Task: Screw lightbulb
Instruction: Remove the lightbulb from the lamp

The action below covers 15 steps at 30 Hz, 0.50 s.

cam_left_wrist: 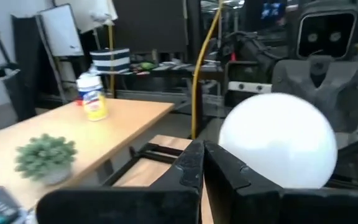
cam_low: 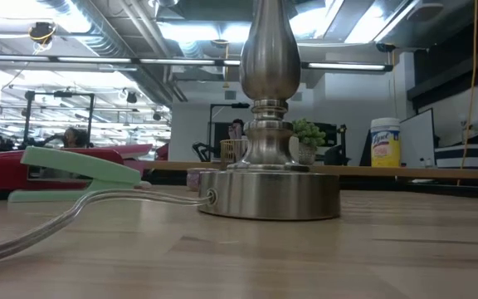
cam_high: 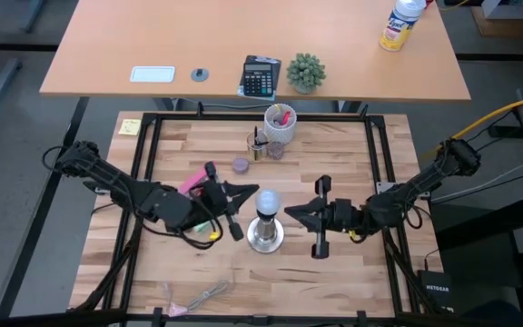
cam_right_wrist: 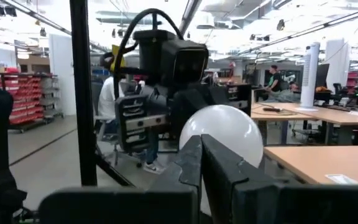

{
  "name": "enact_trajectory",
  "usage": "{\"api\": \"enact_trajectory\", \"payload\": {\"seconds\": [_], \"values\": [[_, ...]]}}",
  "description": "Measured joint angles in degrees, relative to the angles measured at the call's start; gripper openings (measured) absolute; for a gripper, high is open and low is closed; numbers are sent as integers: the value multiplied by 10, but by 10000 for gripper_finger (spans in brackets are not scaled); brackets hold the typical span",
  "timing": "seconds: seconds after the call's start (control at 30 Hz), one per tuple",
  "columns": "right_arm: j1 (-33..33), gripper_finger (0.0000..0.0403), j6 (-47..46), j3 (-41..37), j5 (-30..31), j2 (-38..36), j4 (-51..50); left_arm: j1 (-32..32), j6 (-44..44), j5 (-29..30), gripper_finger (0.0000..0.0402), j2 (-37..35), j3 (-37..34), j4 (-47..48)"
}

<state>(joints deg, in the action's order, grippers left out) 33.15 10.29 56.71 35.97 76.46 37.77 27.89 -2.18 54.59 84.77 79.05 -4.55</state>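
Clenched shut and holding nothing, the left gripper (cam_high: 243, 193) and the right gripper (cam_high: 293, 215) point inward at each other across the butcher-block wooden table (cam_high: 352, 159), each just beside the round frosted-white lightbulb (cam_high: 269, 201) without touching it. Between the two closed tips, the lightbulb stands upright, its long axis vertical, seated on top of the silvery metal socket stand with a round base (cam_high: 264, 234), and both arms look about equally near, so either would probably have to open its fingers before gripping the globe to turn it.
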Motion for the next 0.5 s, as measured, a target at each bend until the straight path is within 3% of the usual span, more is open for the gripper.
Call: {"api": "enact_trajectory", "payload": {"seconds": [0.33,0.5], "values": [[-20,14,-15,0,0,3,-3,12,3,-11,3,0,0,-5],[-25,14,-25,0,-30,5,-2,15,2,-10,3,0,0,-6]]}}
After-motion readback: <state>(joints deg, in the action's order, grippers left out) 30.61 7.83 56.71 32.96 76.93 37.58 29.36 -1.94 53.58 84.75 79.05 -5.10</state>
